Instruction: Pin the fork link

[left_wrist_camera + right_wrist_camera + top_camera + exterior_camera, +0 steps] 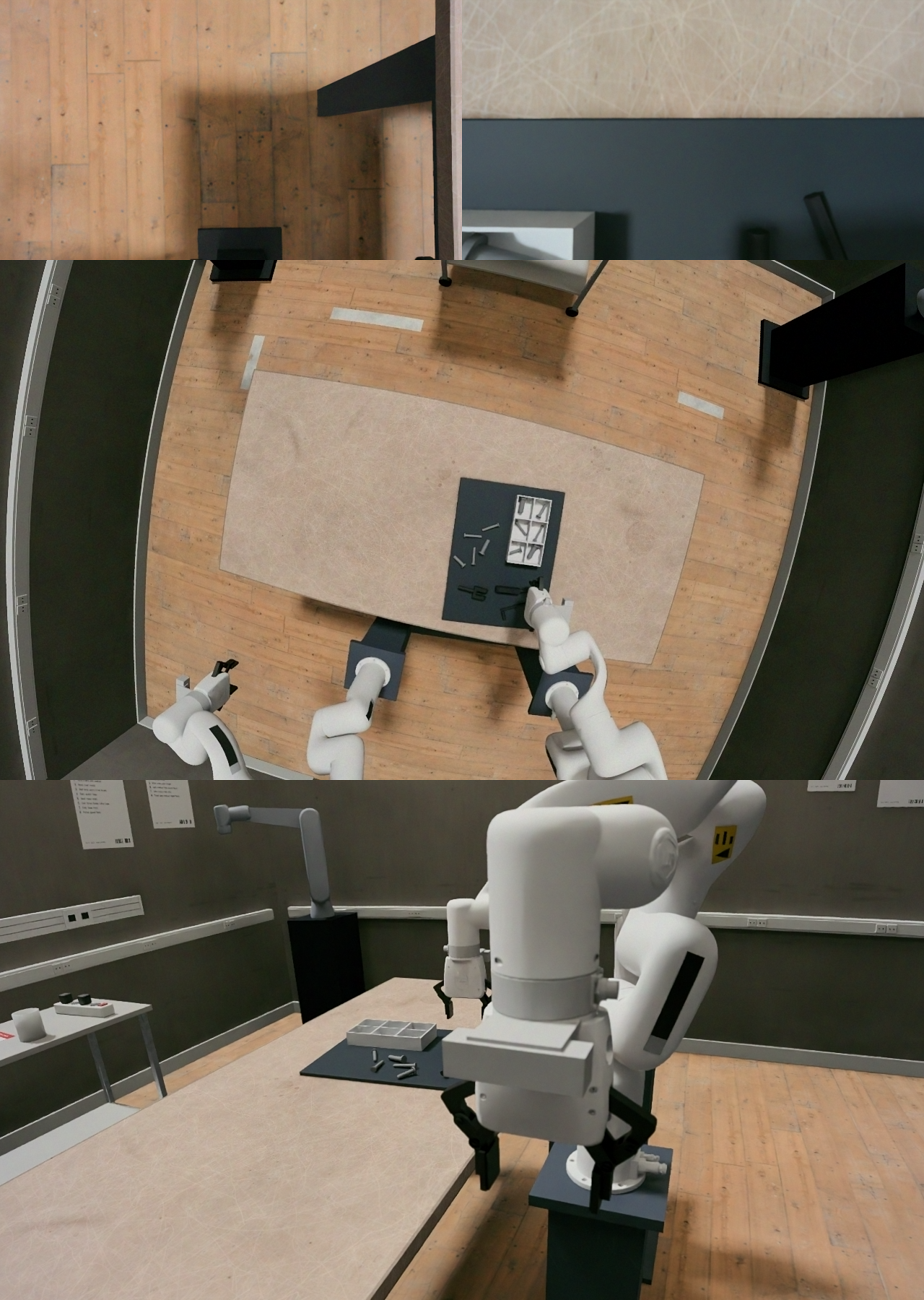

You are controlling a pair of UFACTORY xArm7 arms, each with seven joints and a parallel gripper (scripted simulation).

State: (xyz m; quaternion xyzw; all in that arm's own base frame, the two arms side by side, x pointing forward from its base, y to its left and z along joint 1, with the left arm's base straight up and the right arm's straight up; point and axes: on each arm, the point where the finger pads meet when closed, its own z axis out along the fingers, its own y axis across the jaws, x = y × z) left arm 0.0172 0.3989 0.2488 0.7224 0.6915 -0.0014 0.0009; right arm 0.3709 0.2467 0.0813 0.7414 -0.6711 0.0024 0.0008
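Spread apart, my left pincer [231,679] [543,1181] hangs beyond the desk [362,473] [226,1168] [456,144] [678,54] edge, over the floor [277,609] [775,1168] [126,144]. My right pincer [535,606] [466,1011] is apart too, raised near one edge of the dark mat [474,505] [336,1064] [678,162]. Neither grips anything. The fork [475,592] lies on the mat, with no pin through it. Beside it lies a dark piece [509,589] [758,245], perhaps the eye plate; the view is too poor to be sure. A bent key [512,607] [824,224] lies near that piece. Five loose pins [472,536] [406,1072] lie scattered beside the white box [523,563] [391,1040] [584,238], whose six compartments hold more; I cannot tell which is the 12 mm one.
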